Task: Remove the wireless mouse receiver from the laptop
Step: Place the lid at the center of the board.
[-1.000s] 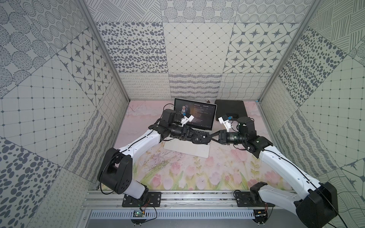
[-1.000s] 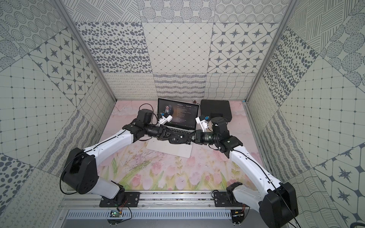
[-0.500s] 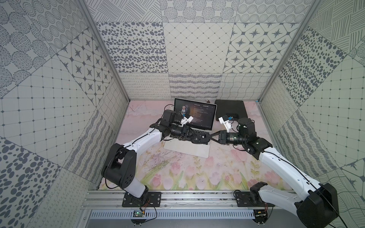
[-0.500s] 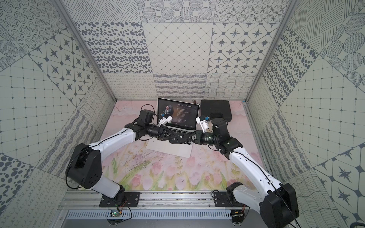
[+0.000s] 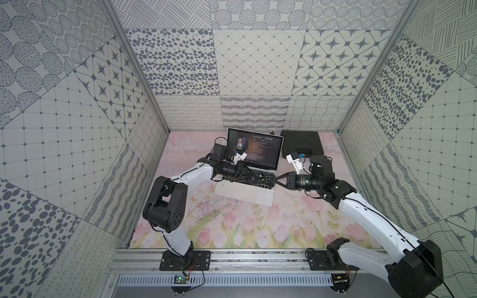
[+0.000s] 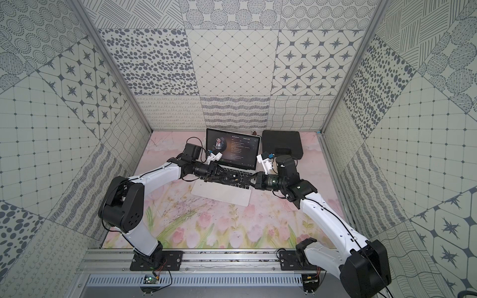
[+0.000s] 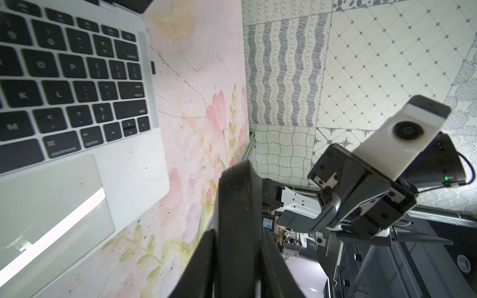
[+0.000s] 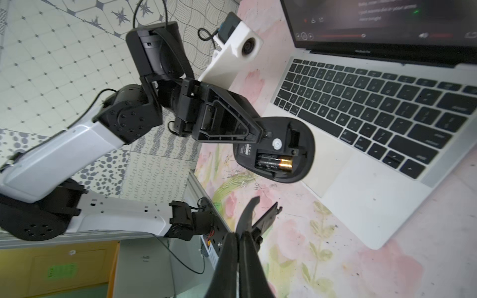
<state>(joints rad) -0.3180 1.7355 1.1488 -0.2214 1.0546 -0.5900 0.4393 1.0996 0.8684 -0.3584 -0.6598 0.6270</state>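
The wireless mouse receiver (image 7: 153,67) is seated in the side edge of the laptop (image 7: 144,165), level with the upper key rows. Only a short black stub sticks out over the table (image 5: 232,227). That edge is the one facing the right end effector (image 5: 280,178), which hangs raised just beside it with its jaws shut together. The wrist view does not settle whether anything thin is pinched between them. Its tips point across toward the left end effector (image 8: 262,135), so the receiver lies below them and off to one side, not in line with them. In both top views the stub is too small to make out.

The left end effector is clamped on a black mouse (image 8: 281,154), held underside up over the keyboard with its battery bay open and a cell showing.

The receiver looks like a rigid, very light piece of smooth plastic, probably kept in only by the friction of the port. It offers little surface, so the likely hold is a pinch on its two flat faces, close against the laptop's edge, followed by a straight pull outward along the port. A skewed pull could let the pads slide off. The slim laptop may also creep across the table, because the other end effector is occupied and cannot brace it. The jaws would first have to part and drop to the stub's height.
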